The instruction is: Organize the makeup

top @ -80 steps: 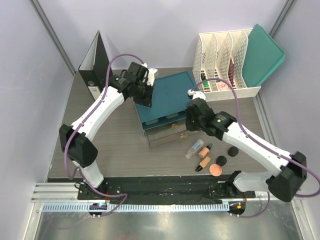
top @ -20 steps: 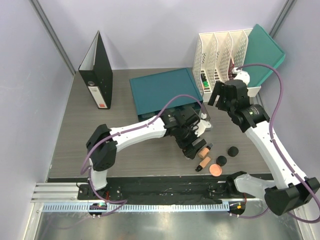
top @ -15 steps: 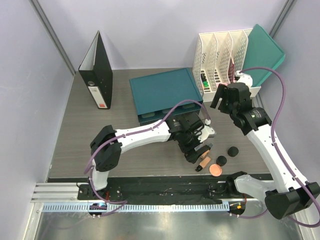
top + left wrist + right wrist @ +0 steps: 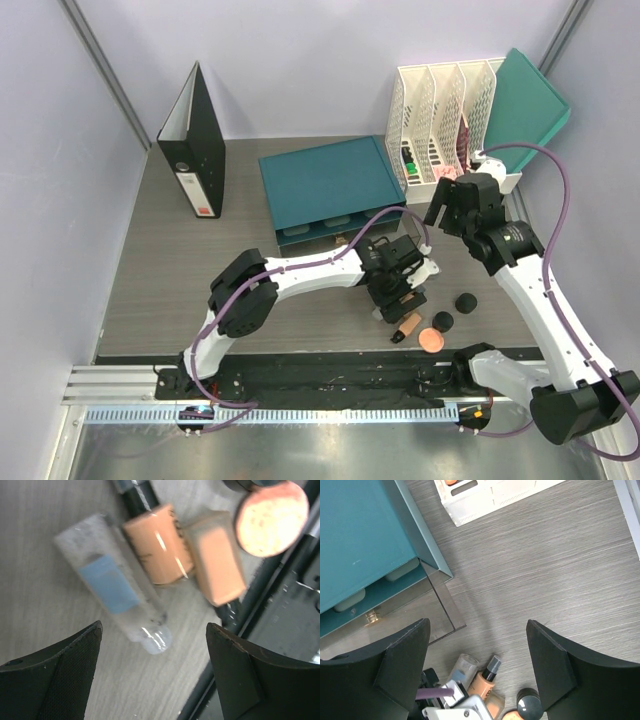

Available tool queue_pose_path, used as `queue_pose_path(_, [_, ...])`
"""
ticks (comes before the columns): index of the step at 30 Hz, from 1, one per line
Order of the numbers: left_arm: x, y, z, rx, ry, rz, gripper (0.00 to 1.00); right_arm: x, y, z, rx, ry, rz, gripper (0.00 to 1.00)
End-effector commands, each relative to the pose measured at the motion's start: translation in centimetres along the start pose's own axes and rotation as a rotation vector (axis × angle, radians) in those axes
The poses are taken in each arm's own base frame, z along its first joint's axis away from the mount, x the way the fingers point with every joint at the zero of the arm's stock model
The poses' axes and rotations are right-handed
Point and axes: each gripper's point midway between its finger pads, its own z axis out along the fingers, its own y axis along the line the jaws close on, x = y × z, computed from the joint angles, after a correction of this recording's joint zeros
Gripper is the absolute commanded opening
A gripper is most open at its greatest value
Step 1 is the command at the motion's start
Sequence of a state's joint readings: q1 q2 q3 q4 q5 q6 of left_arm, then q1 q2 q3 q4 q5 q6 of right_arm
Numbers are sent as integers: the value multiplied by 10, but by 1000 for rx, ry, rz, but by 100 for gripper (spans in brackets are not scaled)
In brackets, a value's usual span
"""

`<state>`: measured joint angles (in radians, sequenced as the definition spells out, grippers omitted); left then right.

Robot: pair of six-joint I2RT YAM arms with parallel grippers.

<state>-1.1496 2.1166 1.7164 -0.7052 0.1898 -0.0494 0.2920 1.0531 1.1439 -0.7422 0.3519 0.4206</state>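
The left arm (image 4: 300, 272) bends low and reaches out in front of the teal drawer box (image 4: 330, 188); the left gripper (image 4: 152, 627) points down with its fingers wide apart, holding nothing; the clear bottle (image 4: 117, 587) lies flat on the table (image 4: 200, 290) between them, untouched; two tan tubes (image 4: 157, 550) lie just beside it, then the peach disc (image 4: 271, 510); two black jars (image 4: 443, 321) sit near; the right arm (image 4: 540, 290) is up high, right of the box; the right gripper (image 4: 477, 630) is spread wide and empty.
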Motion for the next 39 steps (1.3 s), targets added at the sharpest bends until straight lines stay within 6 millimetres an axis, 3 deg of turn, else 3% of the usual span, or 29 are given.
queue_pose_path(1, [-28,20,-4,-121,-93,-11,84,-7,-2,-10,-16,-32,2,83])
queue_pose_path(8, [-22,28,19,-152,-65,-38,84,-3,0,-11,-38,-18,-12,83])
queue_pose_path(13, [-14,30,31,-163,-36,-45,78,-5,1,-13,-47,-18,-27,83])
queue_pose_path(16, [-7,31,37,-167,-16,-47,59,-7,1,-13,-45,-21,-30,83])
queue_pose_path(17, [-5,31,38,-169,-10,-48,43,-6,2,-13,-48,-18,-33,83])
queue_pose_path(19, [-3,30,37,-176,-7,-44,28,-7,3,-12,-51,-16,-37,83])
queue_pose_path(20, [-3,36,34,-212,-8,-43,17,-5,2,-11,-50,-10,-39,83])
queue_pose_path(24, [-2,36,25,-232,-16,-38,4,-5,4,-8,-51,-5,-40,83])
queue_pose_path(30, [1,39,-2,-295,-26,-30,0,-5,9,-3,-66,-3,-37,83])
queue_pose_path(35, [-2,44,-45,-379,-73,-46,0,-4,9,0,-66,-1,-36,83])
queue_pose_path(39, [-8,32,-76,-364,-113,-33,0,-2,10,3,-70,4,-40,83])
